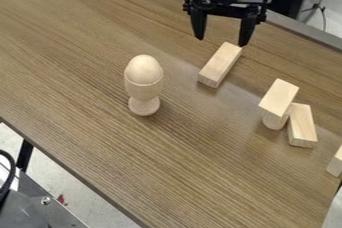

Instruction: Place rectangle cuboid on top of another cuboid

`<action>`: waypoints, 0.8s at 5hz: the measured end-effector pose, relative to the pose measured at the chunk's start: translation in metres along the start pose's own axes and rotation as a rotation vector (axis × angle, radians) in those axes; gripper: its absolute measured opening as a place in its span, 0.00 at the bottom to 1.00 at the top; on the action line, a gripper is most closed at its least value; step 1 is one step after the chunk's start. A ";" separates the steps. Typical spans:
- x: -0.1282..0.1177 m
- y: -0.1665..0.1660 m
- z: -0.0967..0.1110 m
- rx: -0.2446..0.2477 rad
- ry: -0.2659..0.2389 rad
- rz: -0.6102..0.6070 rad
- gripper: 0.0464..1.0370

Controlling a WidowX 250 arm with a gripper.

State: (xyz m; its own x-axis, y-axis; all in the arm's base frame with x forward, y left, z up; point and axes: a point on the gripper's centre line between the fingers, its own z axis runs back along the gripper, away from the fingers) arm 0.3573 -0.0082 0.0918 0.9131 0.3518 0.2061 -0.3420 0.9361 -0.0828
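Jaws wide, nothing between them, and the gripper [222, 41] hangs by the block [220, 65]: close off-square to that slant and it could twist, then topple when stacked!

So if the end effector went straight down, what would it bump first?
Probably the wooden cuboid nearest the open end effector. Depth is unclear, though, so it might touch the tabletop beside it first.
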 end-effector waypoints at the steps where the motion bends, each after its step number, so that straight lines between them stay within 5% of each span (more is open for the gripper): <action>1: -0.007 0.002 -0.011 0.011 0.037 0.003 0.95; 2: -0.020 0.005 -0.009 -0.002 0.048 -0.020 0.95; 4: -0.034 -0.035 0.021 -0.044 -0.028 -0.214 0.95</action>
State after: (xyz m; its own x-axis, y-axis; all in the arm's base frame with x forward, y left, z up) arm 0.3333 -0.0526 0.1081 0.9570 0.1459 0.2507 -0.1305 0.9885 -0.0769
